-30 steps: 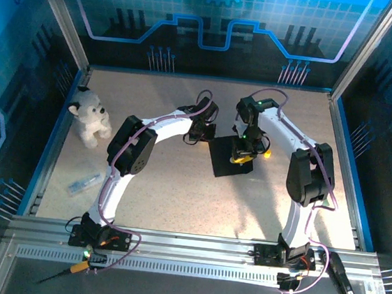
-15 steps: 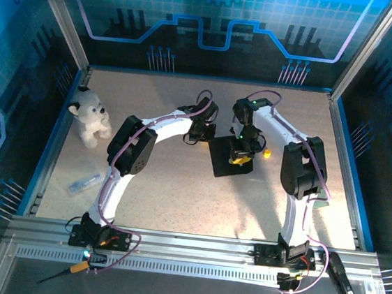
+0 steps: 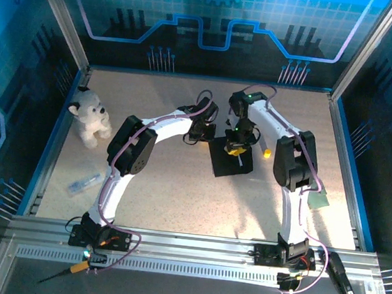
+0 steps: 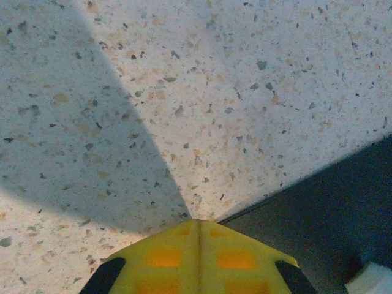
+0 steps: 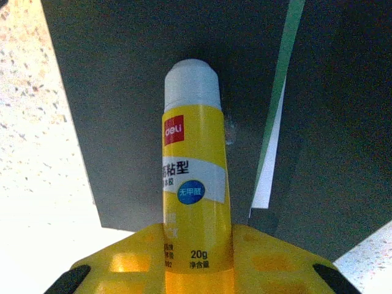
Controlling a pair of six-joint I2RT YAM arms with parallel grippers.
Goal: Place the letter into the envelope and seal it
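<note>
- Beige speckled table point(image 3: 171, 186) spreads across the enclosure, and both arms reach in toward its middle.
- Left arm point(image 3: 128, 155) curves from the near left up to the centre. The left gripper point(image 3: 203, 131) sits at the far left corner of the envelope point(image 3: 225, 165). Its yellow fingers point(image 4: 165, 260) are pressed together with nothing between them (the left wrist view has their tips right at the envelope's edge, over bare table).
- Right arm point(image 3: 294, 164) bends from the near right, and the right gripper point(image 3: 235, 147) hangs over the far part of the envelope.
- Black and flat, the envelope lies near the middle of the table, between the two grippers.
- White plush dog point(image 3: 90, 115) sits by the left wall, well apart from the arms.
- The letter point(image 5: 264, 177) is inside the envelope. The right wrist view shows a narrow strip of it, white with a green edge, between two dark faces of paper.
- Yellow glue stick point(image 5: 193, 184) is clamped between the right gripper's fingers, its white tip pointing onto the envelope just left of that strip. I cannot tell whether the tip touches.
- Small yellow cap point(image 3: 267, 154) lies on the table just right of the envelope.
</note>
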